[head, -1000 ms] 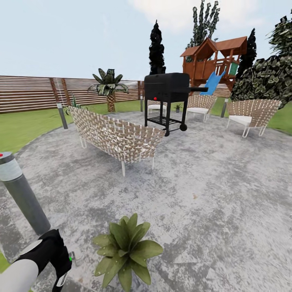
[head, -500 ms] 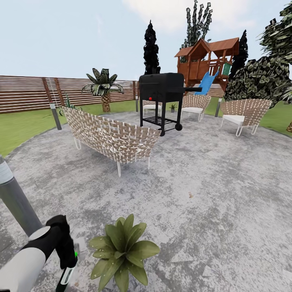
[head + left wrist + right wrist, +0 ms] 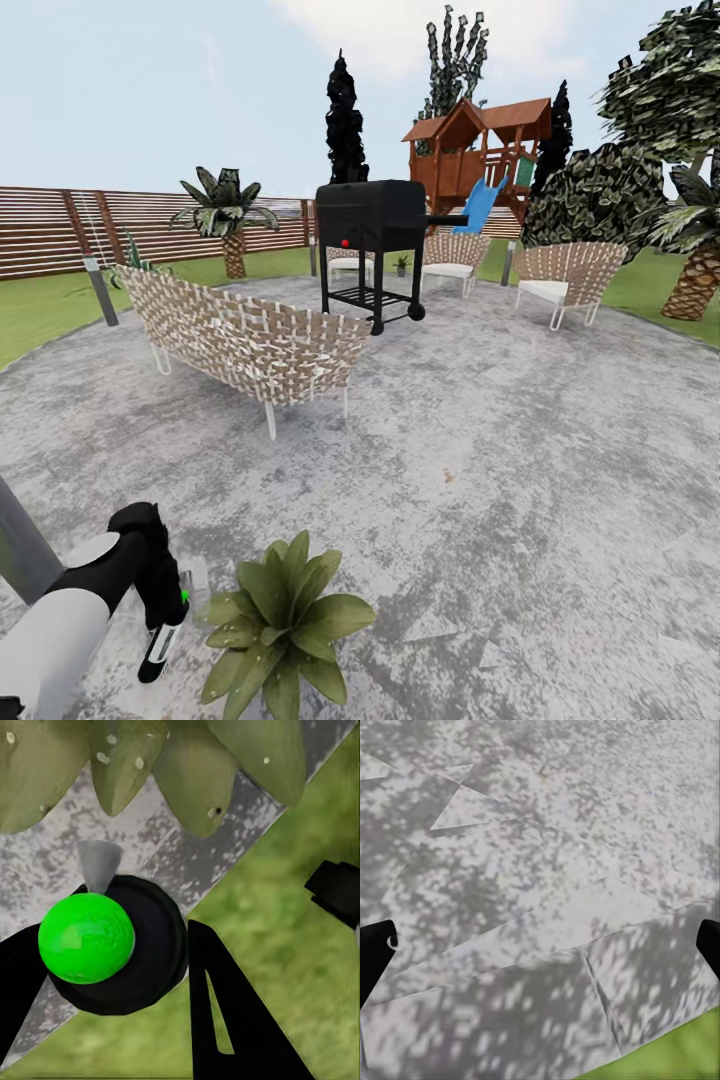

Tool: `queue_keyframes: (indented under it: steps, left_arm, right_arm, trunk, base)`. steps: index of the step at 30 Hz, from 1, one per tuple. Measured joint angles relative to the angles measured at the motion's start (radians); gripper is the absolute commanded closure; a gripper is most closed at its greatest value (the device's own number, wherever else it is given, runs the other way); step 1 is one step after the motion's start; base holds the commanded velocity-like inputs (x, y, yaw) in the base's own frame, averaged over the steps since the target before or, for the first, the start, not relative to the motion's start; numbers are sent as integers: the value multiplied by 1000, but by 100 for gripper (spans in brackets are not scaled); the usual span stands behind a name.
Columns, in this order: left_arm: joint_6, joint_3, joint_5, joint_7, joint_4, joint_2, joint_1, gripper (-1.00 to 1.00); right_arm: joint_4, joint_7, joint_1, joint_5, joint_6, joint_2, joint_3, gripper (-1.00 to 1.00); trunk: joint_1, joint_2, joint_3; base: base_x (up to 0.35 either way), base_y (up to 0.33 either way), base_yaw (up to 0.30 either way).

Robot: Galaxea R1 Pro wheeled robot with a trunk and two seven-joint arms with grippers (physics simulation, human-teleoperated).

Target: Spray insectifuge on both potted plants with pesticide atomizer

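Beside the potted plant (image 3: 280, 625) on the patio (image 3: 520, 480), left gripper (image 3: 160, 640) pinches the atomizer (image 3: 112, 945); right gripper (image 3: 540, 952) spread wide over paving.

Green-capped pesticide atomizer (image 3: 94, 937) beside near potted plant (image 3: 280, 620) on patio, second potted plant (image 3: 401, 266) far behind.

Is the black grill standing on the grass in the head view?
No, the black grill stands on the grey paved patio, behind the wicker sofa.
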Motion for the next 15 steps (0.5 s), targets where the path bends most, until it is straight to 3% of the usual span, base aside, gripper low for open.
queue_keyframes:
  steps: [2,5,6,10,15]
  left_arm:
    - [0,0,-7,-11,-3,7,-9,100]
    - [1,6,-87,-18,-3,11,-14,100]
    - [1,8,-97,-19,-3,11,-12,100]
    - [0,12,-113,-19,-2,21,-5,100]
    - [-2,14,-112,-15,9,68,0,100]
  right_arm:
    - [0,0,0,0,0,0,0,-100]
    - [-1,0,0,0,0,0,0,-100]
    - [-1,0,0,0,0,0,0,-100]
    - [-1,0,0,0,0,0,0,-100]
    - [-1,0,0,0,-1,0,0,-100]
  trunk:
    - [0,0,0]
    - [0,0,0]
    - [0,0,0]
    - [0,0,0]
    - [0,0,0]
  base:
    - [0,0,-4]
    - [0,0,0]
    - [0,0,0]
    - [0,0,0]
    - [0,0,15]
